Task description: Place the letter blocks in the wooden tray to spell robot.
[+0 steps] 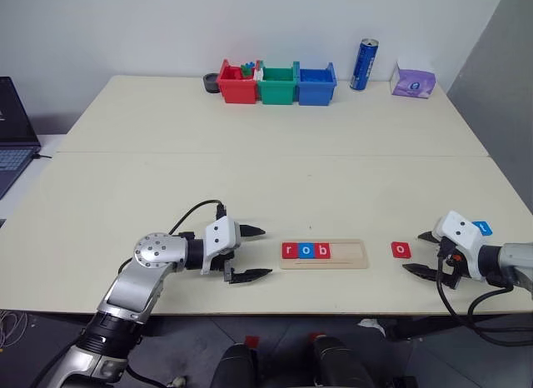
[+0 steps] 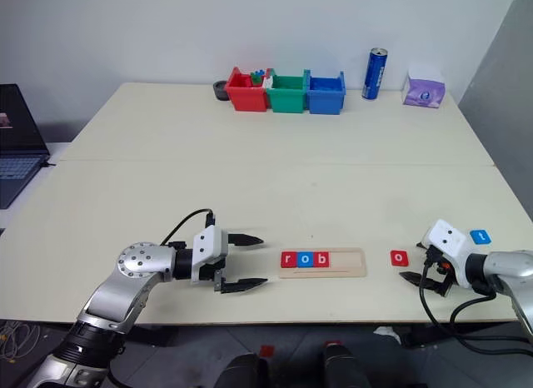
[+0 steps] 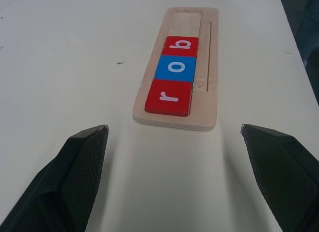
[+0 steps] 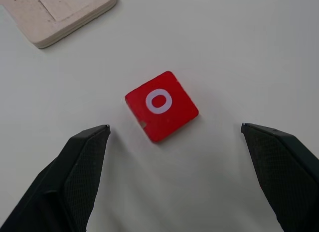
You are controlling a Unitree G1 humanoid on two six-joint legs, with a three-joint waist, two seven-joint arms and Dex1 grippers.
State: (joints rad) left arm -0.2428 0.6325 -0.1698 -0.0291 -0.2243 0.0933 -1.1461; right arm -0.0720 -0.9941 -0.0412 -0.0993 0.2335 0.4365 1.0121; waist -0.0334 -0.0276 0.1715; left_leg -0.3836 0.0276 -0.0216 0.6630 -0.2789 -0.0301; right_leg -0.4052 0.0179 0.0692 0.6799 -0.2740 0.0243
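The blue letter block [image 1: 484,228] beside the right gripper [image 1: 424,253] is half covered by that gripper's white housing in the left eye view, and its letter is too small to read for sure, perhaps a "t". A laptop [image 1: 12,138] is cut off by the left edge of both eye views, and the small pieces inside the red bin [image 1: 237,82] are too small to sort out. In the right wrist view the wooden tray [image 4: 60,13] shows just one corner, the rest cut off by the edge.
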